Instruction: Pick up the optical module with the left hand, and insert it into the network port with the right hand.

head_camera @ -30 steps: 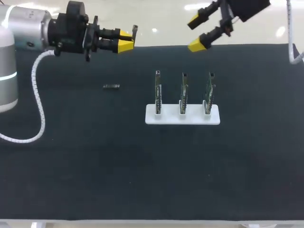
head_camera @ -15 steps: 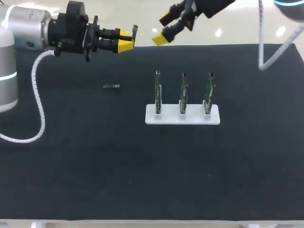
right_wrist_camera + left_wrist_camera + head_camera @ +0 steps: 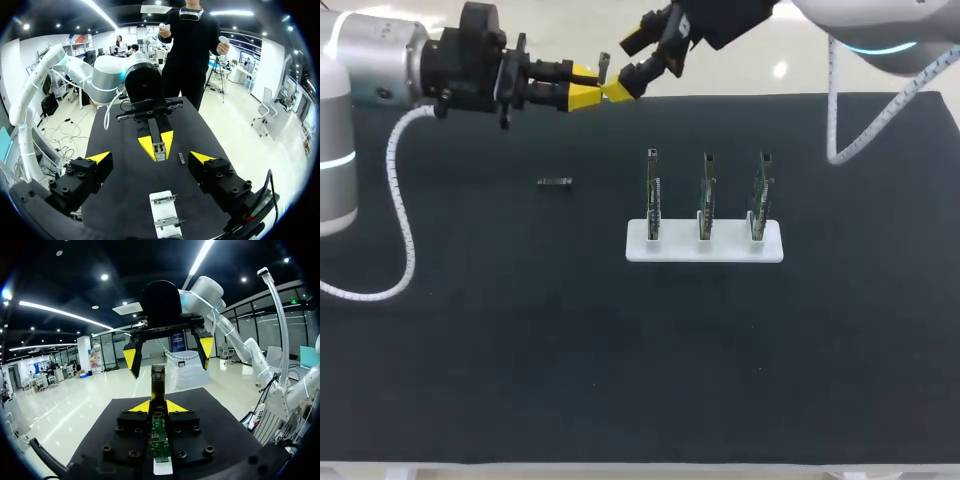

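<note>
Movement is all on the right arm (image 3: 865, 25); a second back its jaws hung beyond the right-hand half of the white stand (image 3: 704, 245), and now they have swung across beyond the stand's left end, nose to nose with the left jaws.

And the left arm (image 3: 380, 60)?

Hasn't budged; its jaws are clamped narrow on the optical module (image 3: 158, 382), held up in the air past the stand's far left, the free end poking toward the right jaws.

Have those got hold of it?

No; they stand wide, the module lined up with the gap between the yellow tips, not gripped; I'd say the handover is about to start, the insertion not begun.

What's in the stand?

Three upright boards (image 3: 706, 190), one per slot, side by side; I take them for the ports; a small dark piece (image 3: 554, 182) lies on the tabletop (image 3: 520, 380) well left of the stand.
</note>
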You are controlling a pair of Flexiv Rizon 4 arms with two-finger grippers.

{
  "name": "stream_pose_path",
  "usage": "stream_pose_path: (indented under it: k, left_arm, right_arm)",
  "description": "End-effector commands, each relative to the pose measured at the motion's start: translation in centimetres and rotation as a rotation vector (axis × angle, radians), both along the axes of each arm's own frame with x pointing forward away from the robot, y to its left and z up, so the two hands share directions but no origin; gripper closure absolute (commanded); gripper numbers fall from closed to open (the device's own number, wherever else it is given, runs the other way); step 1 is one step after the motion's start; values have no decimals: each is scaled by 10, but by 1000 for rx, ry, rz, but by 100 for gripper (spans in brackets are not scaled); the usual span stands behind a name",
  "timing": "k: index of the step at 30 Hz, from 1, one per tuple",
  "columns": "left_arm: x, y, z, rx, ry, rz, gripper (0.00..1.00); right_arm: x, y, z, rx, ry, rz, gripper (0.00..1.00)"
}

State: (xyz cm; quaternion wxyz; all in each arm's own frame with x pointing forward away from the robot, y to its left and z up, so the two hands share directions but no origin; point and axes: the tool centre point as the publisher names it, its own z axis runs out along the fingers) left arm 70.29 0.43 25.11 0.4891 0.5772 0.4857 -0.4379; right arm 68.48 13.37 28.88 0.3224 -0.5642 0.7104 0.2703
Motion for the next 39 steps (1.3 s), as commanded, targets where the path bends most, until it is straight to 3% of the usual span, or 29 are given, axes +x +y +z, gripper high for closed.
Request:
stream_pose_path:
  k: [1, 4, 6, 8, 10, 13, 15, 21, 26, 35, 37, 39]
  left_arm:
    - [0, 0, 0, -1, -1, 1, 100]
    - [0, 0, 0, -1, -1, 1, 100]
    - [0, 0, 0, -1, -1, 1, 100]
    - [0, 0, 0, -1, -1, 1, 100]
    - [0, 0, 0, -1, -1, 1, 100]
    - [0, 0, 0, -1, -1, 1, 100]
    - [0, 0, 0, -1, -1, 1, 100]
    - [0, 0, 0, -1, -1, 1, 100]
    - [0, 0, 0, -1, -1, 1, 100]
    - [0, 0, 0, -1, -1, 1, 100]
    - [0, 0, 0, -1, -1, 1, 100]
    - [0, 0, 0, -1, -1, 1, 100]
  right_arm:
    - [4, 5, 3, -8, -11, 10, 0]
    - [6, 8, 2, -7, -10, 14, 8]
    - [7, 10, 2, -6, -13, 16, 28]
    - [9, 12, 1, -6, -17, 18, 28]
    - [11, 13, 1, -6, -20, 21, 39]
    - [12, 14, -1, -3, -22, 20, 37]
    - [13, 15, -2, -2, -25, 22, 50]
    - [15, 18, -1, -3, -31, 26, 58]
    - [15, 19, -1, -1, -33, 25, 55]
    - [14, 18, -1, -3, -32, 28, 61]
    - [14, 18, -1, -3, -32, 27, 70]
    - [14, 17, -1, -4, -32, 27, 100]
